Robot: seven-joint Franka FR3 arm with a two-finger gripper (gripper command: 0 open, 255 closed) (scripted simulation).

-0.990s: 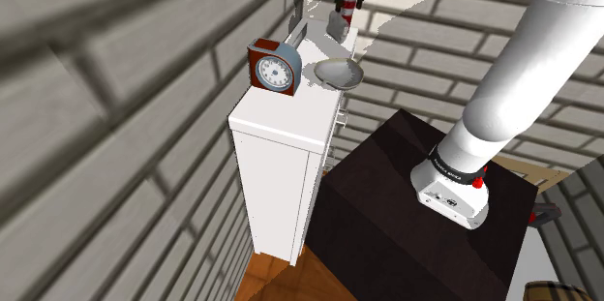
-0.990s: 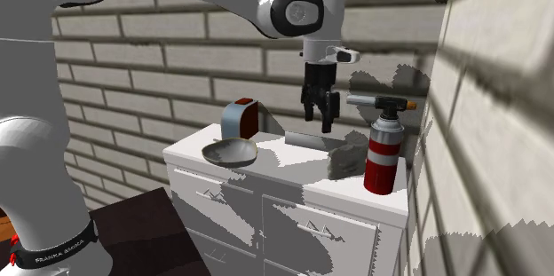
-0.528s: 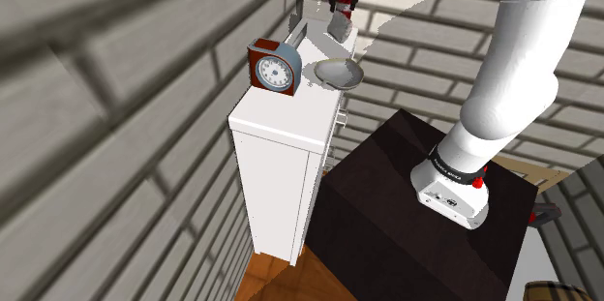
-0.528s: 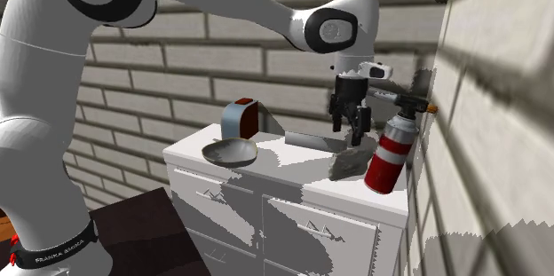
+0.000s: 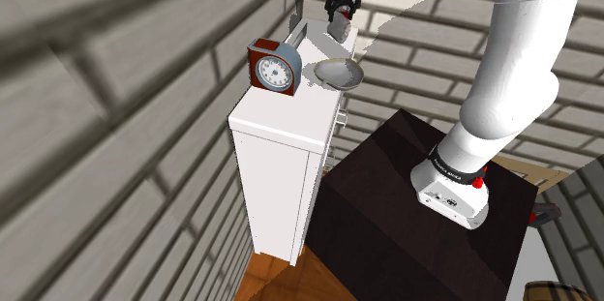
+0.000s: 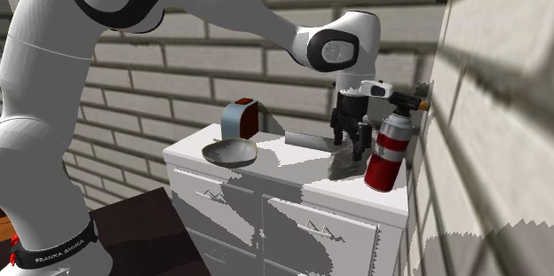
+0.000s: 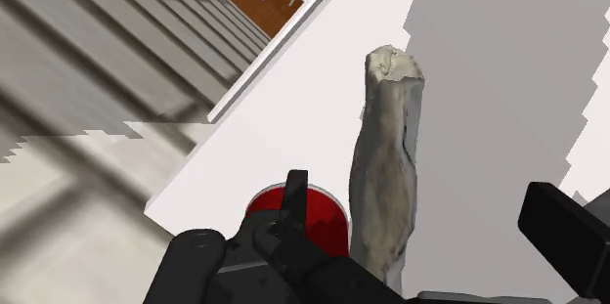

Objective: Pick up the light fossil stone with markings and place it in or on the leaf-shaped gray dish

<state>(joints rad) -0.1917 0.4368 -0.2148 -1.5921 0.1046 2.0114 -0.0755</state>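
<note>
Nearest the shoulder camera sits the dark stand (image 5: pixel 387 217), with the white arm rising from it. Beyond it is a tall white cabinet whose top serves as the worktop (image 5: pixel 290 105). At the near end of the worktop stands a red-cased dial clock (image 5: pixel 274 69). Just beside the clock lies the leaf-shaped gray dish (image 5: pixel 339 75), which is empty.

Further along, well apart from the dish, the light fossil stone (image 6: pixel 346 165) rests on the worktop. It is a pale, rough, narrow piece. The black end effector (image 6: pixel 352 145) hangs just above it, released. In the wrist view, one finger stands wide of the stone and touches nothing. Right beside the stone, a red and white blowtorch (image 6: pixel 387 153) leans toward the brick wall (image 6: pixel 488 97).

Over the last second the end effector has crossed from the worktop's middle to the stone and dropped lower. The blowtorch was upright then and has since tipped. The approach looks nearly done, but the grasp is not yet made. The leaning blowtorch crowds one side of the stone and could block a finger.
</note>
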